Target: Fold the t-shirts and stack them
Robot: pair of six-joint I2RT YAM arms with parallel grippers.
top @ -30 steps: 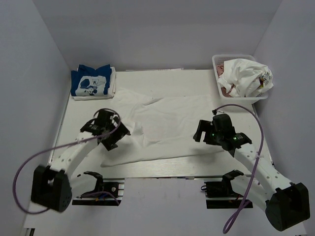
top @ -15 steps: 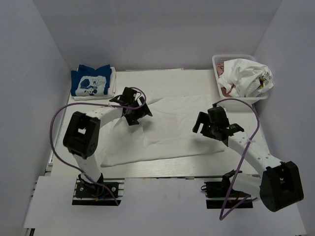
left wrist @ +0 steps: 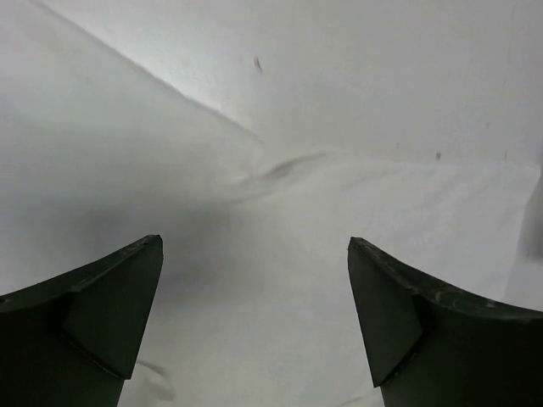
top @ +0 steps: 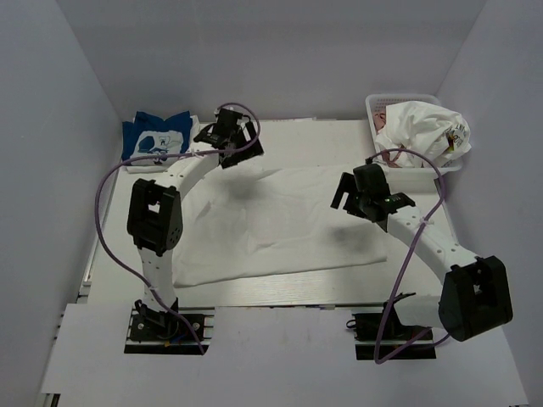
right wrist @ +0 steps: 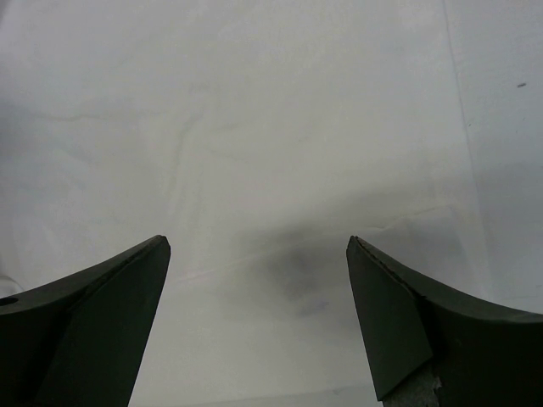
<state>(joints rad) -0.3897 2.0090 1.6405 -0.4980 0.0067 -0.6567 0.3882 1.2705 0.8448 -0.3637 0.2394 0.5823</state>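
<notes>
Two open grippers, one spread garment, one folded pile and one filled basket are on record. Top external view: white t-shirt (top: 288, 220) lying flat and wide across the middle of the table (top: 339, 129), near hem uneven, a shallow fold running along its far left edge. Folded blue t-shirt (top: 157, 140) with white graphic at the far left corner, resting on folded white cloth, apart from the spread shirt. White lattice basket (top: 371, 106) at the far right corner, holding a crumpled white t-shirt (top: 420, 127) with a patch of coloured print on its right side and a little pink cloth at the left rim. Left gripper (top: 231, 142) reaches to the far left edge of the spread shirt, just beside the folded pile; right gripper (top: 348, 193) hangs over the shirt's right part. Neither grips anything. Left wrist view only: fingers (left wrist: 102, 314) standing wide apart and empty over the shirt, the cloth edge running diagonally with one soft pucker, bare tabletop beyond carrying a few small dark specks. Right wrist view only: fingers (right wrist: 407, 322) likewise spread with nothing between them, smooth white fabric below with faint creases and a soft grey shadow; the tips are clear of the cloth.
</notes>
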